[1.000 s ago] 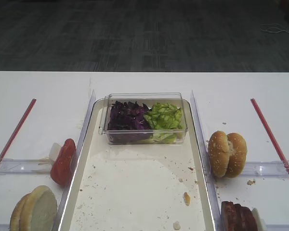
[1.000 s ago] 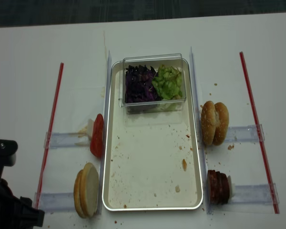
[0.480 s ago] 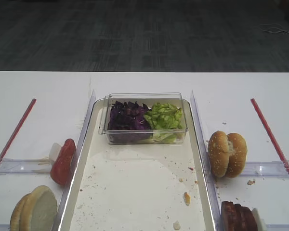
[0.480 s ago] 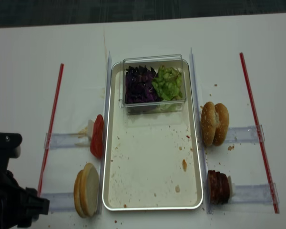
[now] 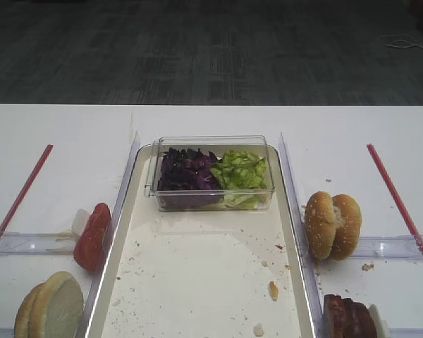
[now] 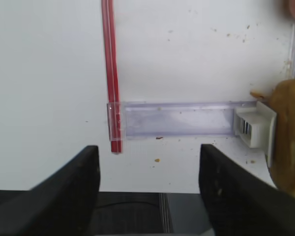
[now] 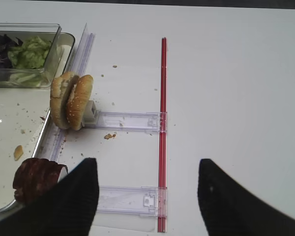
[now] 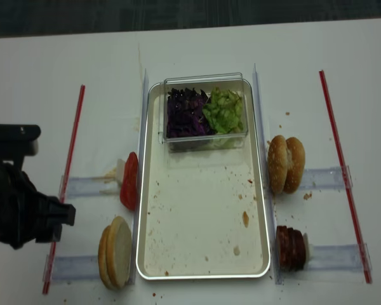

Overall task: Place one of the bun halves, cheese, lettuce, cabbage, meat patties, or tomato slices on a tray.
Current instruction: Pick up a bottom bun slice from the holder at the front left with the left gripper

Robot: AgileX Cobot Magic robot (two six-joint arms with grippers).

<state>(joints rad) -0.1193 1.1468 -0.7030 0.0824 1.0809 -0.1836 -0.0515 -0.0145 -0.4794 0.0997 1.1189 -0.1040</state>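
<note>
Exterior high (realsense): the tray [image 8: 203,270] lies lengthwise front-to-back on the counter [image 8: 38,76], and the bun halves [image 8: 115,253] stand on edge just off its near-left corner. The left gripper [image 6: 147,189] fingers are spread, empty, beside them; right gripper [image 7: 147,194] fingers likewise spread.

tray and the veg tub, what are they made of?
The tray looks like metal: silvery reflective rim, matte off-white floor speckled with crumbs, possibly a liner. The tub is likely clear rigid plastic: the cabbage and lettuce show through its glossy walls.
</note>
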